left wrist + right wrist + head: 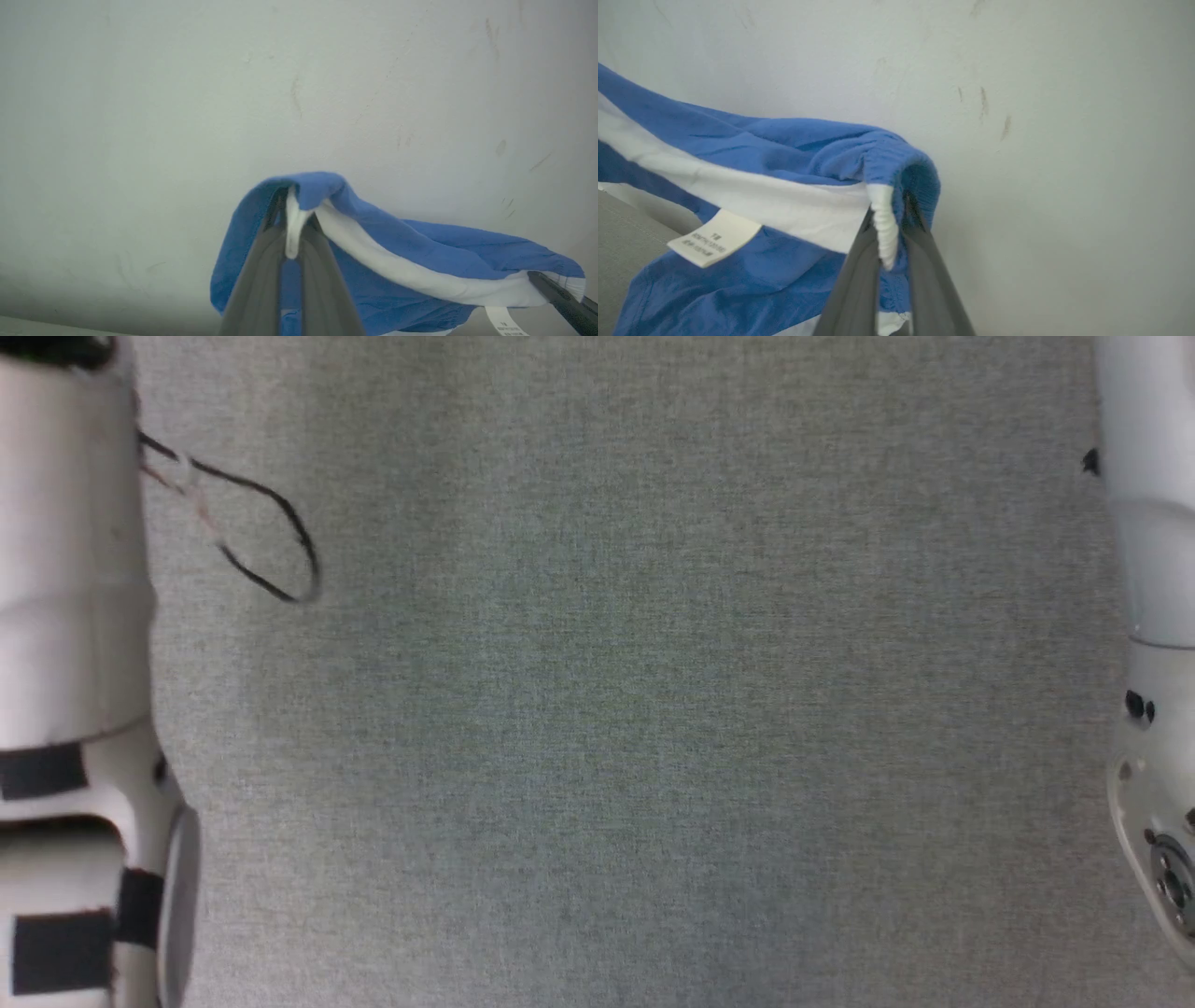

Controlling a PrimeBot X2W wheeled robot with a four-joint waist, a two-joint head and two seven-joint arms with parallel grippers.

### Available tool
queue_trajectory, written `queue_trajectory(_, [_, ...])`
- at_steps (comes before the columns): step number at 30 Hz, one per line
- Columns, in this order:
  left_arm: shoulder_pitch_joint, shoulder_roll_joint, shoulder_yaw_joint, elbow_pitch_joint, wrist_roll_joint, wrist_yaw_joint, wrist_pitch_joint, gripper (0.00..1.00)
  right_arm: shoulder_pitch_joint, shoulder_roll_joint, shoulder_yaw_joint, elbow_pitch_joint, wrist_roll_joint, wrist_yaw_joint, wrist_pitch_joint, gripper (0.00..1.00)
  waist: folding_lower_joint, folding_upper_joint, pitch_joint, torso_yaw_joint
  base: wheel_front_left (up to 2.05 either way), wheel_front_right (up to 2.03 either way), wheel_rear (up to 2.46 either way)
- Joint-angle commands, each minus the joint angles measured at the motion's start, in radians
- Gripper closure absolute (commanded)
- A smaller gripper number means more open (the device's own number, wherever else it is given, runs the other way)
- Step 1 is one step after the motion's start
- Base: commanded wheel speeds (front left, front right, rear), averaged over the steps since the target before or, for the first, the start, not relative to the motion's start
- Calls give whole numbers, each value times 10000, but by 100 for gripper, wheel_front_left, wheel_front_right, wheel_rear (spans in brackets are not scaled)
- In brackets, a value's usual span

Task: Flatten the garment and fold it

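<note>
Up in the air, a pair of bright blue, soft athletic shorts (420,242) with a broad white side stripe (402,270) hangs stretched between the robot's two grippers, in front of a pale, scuffed wall (187,93).

Seen from the left wrist, the left gripper (293,219) has its two long dark fingers pressed together on a bunched fold of the shorts, and a strip of white fabric is squeezed between them. Blue cloth drapes over both sides of the fingertips. From there the stripe runs across to the right end of the shorts, where a dark finger (558,294) of the other arm meets the edge. A small white printed tag (502,322) dangles below that end.

Seen from the right wrist, the right gripper (889,219) pinches the gathered elastic waistband, its fingers closed on a ribbed white section with blue cloth curling over the top. The rest of the shorts trails away to the left and sags. At the lower left lies a grey cloth surface (621,252); whether the fabric touches it cannot be told.

From the head camera, a flat grey woven surface (635,709) spreads out, with a white forearm (65,569) along the left edge, another white forearm (1153,569) along the right edge, and a thin black cable loop (271,541) beside the left one.
</note>
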Motion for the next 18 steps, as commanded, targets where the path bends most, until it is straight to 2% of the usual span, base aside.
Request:
queue_trajectory(1, [222, -33, 74, 1, -81, -100, -84, 100, 106, -22, 71, 11, 118, -19, -100, 100, -3, 0, 17, 24, 0, 0, 0])
queue_trajectory(9, [1987, -140, 53, -591, -515, -547, -272, 100, 1800, -284, 626, -593, 1335, -19, -157, 100, -3, 0, -910, -6, 0, 0, 0])
queue_trajectory(13, [3549, -104, -101, -1254, -637, -624, -121, 100, 3300, -582, 632, -1412, 2079, -19, -26, 100, -3, 0, -1643, -41, 0, 0, 0])
queue_trajectory(18, [6001, -306, -165, -2550, -1009, -469, -12, 100, 5686, -878, 349, -2704, 2825, -19, 276, 100, -3, 0, -2594, -8, 0, 0, 0])
